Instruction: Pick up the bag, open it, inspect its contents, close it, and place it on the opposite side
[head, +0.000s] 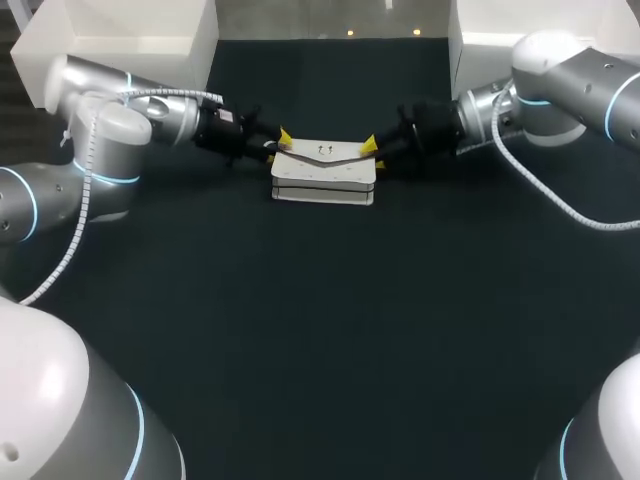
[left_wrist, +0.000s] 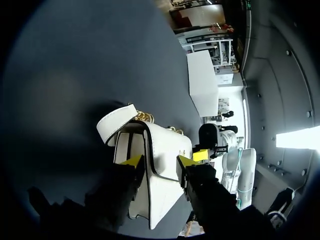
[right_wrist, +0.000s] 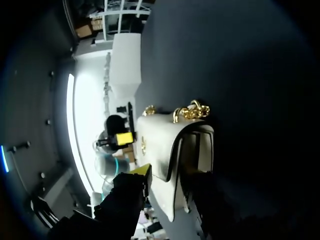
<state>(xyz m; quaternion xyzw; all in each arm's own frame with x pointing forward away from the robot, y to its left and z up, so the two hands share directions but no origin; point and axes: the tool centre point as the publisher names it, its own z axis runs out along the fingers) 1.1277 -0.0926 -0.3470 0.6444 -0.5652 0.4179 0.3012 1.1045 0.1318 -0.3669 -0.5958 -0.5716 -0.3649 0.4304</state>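
A white handbag (head: 325, 178) with a dark-edged flap rests on the dark table, a little behind the middle. My left gripper (head: 280, 146) is at its left end and my right gripper (head: 373, 154) at its right end. In the left wrist view the left gripper (left_wrist: 159, 162) stands open, its fingers straddling the bag's (left_wrist: 165, 147) end; a gold chain (left_wrist: 144, 117) and white strap (left_wrist: 112, 126) lie ahead. The right gripper (right_wrist: 170, 175) is open too, around the bag's (right_wrist: 160, 140) other end, with the chain (right_wrist: 192, 110) beyond.
A white box (head: 130, 40) stands at the table's back left corner and another white box (head: 480, 35) at the back right. Dark table surface (head: 320, 330) stretches in front of the bag towards me.
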